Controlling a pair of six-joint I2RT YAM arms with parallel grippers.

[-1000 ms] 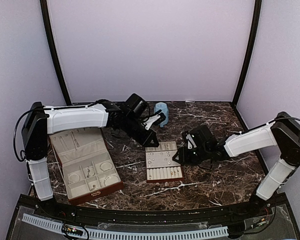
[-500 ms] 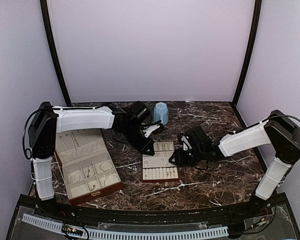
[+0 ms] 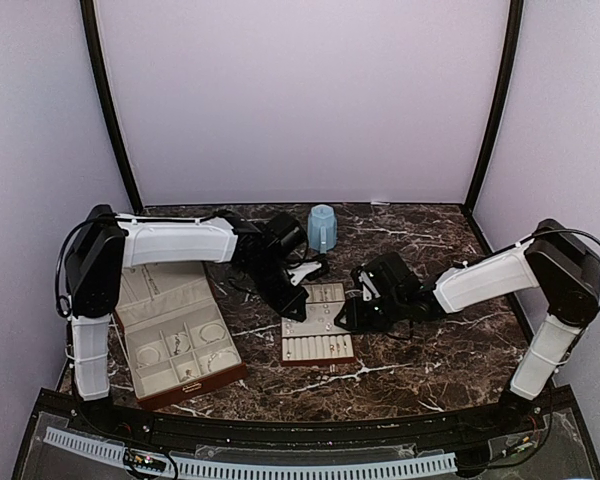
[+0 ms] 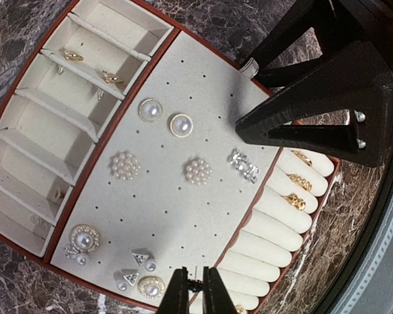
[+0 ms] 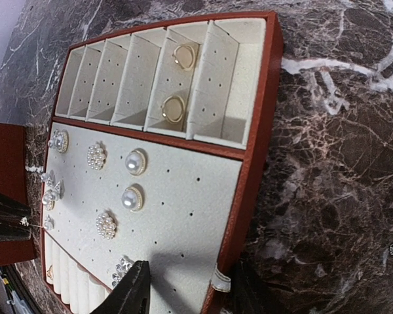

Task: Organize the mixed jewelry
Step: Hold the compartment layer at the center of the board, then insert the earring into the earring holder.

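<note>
Left gripper (image 4: pixel 195 278) pressed together just above studs (image 4: pixel 150 286) at tray (image 4: pixel 177 219) edge; moved in from mug (image 3: pixel 322 227). Right gripper (image 5: pixel 190 278) spread astride tray rim.

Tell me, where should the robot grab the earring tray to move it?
Probably the thin raised side wall of the earring tray, coming from above, one of the jaws inside, one outside. It lies flat and looks too wide to span; the upright rim is narrow.

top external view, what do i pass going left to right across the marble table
open reddish-brown box with cream lining → small cream slotted tray with reddish-brown rim → right arm's white forearm; pale blue mug shares the tray's span, so left out
</note>
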